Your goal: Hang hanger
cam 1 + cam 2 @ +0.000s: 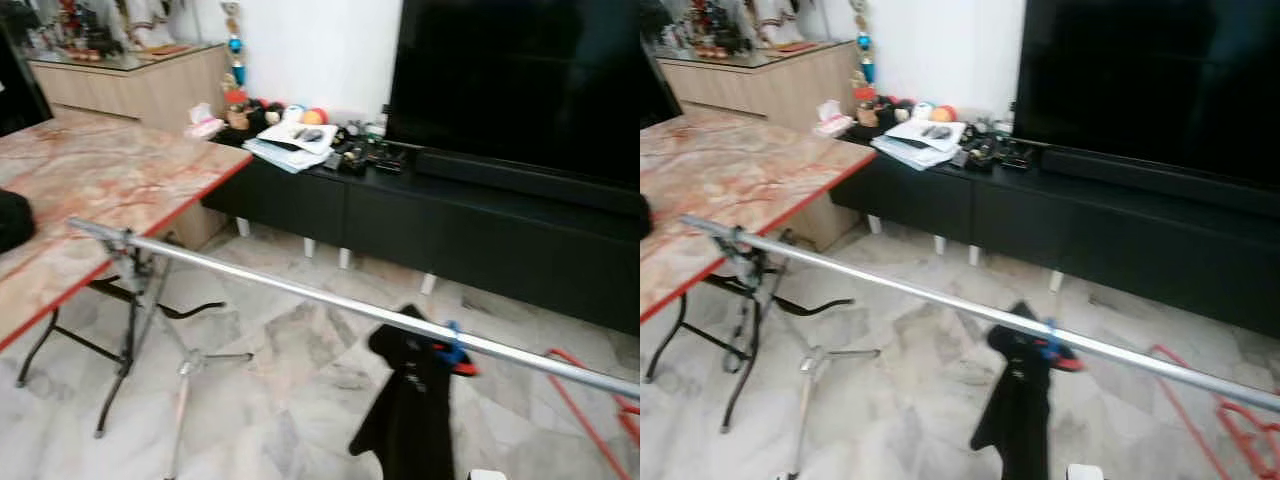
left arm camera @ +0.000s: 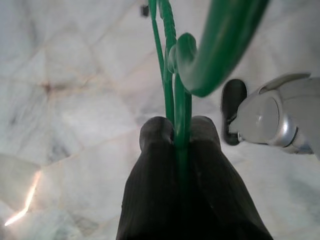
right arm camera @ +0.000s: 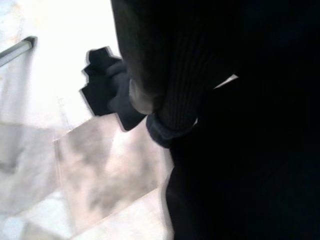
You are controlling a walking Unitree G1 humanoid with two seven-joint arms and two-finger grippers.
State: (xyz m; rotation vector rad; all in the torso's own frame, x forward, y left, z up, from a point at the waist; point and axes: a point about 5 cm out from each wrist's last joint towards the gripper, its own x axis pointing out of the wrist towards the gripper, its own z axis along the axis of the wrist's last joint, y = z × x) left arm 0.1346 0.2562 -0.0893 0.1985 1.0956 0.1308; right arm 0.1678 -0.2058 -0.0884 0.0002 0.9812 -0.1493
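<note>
Our left gripper (image 2: pixel 180 137) is clamped tight on the thin green plastic hanger (image 2: pixel 175 75), hook end free for hooking over the long silver metal rail (image 1: pixel 330 300), where black clothing (image 1: pixel 405 410) already hangs; right gripper's opening can't be told.

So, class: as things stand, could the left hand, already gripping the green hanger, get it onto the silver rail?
Probably yes. The left hand is shut on the green hanger, and the silver rail has a long bare stretch beside the black garment. How near the hand is cannot be told.
</note>
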